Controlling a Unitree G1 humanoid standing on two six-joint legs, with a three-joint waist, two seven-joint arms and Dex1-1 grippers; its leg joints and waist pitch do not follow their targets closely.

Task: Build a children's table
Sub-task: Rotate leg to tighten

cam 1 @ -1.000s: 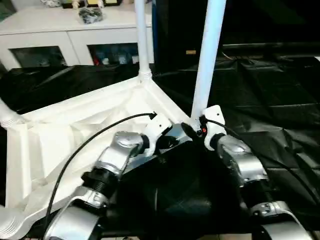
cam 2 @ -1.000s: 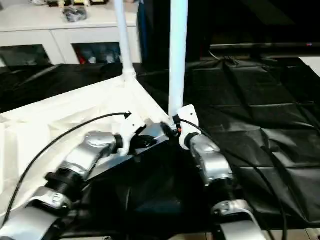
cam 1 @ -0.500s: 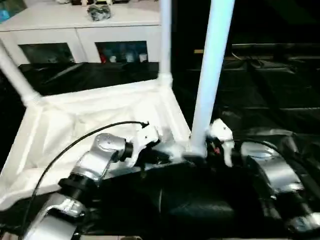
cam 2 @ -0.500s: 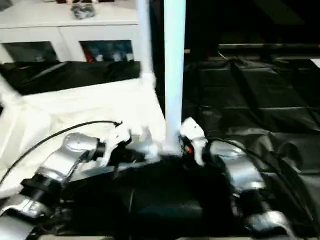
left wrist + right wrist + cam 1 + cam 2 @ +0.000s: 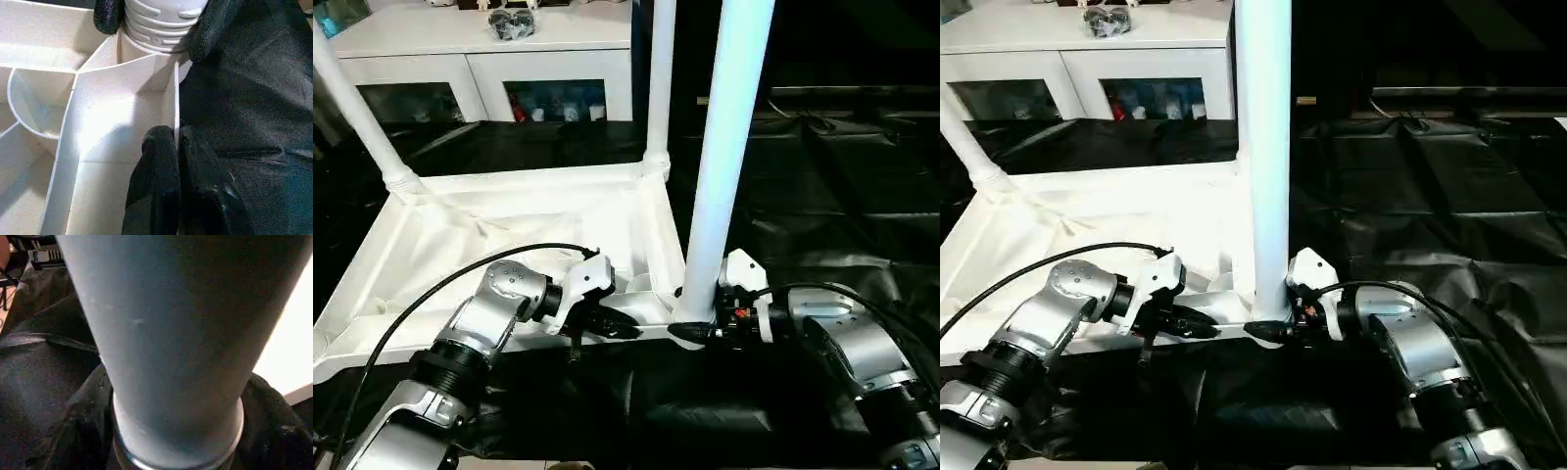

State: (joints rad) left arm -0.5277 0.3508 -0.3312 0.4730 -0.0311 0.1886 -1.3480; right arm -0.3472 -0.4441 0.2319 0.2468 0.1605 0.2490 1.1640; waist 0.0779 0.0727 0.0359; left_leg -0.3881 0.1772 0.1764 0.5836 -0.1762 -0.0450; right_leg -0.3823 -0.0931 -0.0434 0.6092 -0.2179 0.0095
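The children's table lies upside down on black cloth, its white ribbed tabletop (image 5: 509, 225) facing up. A thick white leg (image 5: 724, 147) stands in the near right corner socket. Thinner-looking legs rise from the far right (image 5: 658, 78) and far left (image 5: 357, 108) corners. My left gripper (image 5: 607, 328) is shut, pinching the thin near rim wall (image 5: 176, 98) just left of that socket. My right gripper (image 5: 690, 333) reaches in from the right and is shut on the near leg's ribbed base, one black fingertip (image 5: 108, 14) on each side of it.
A white cabinet with glass doors (image 5: 480, 49) stands behind, with a dark bundle (image 5: 514, 22) on top. Creased black cloth (image 5: 822, 196) spreads to the right. A black cable (image 5: 460, 284) arcs over my left forearm.
The tabletop with its legs has swung round, so its far edge now runs level with the cabinet and the far left leg shows. My right forearm has moved to reach the leg from the right.
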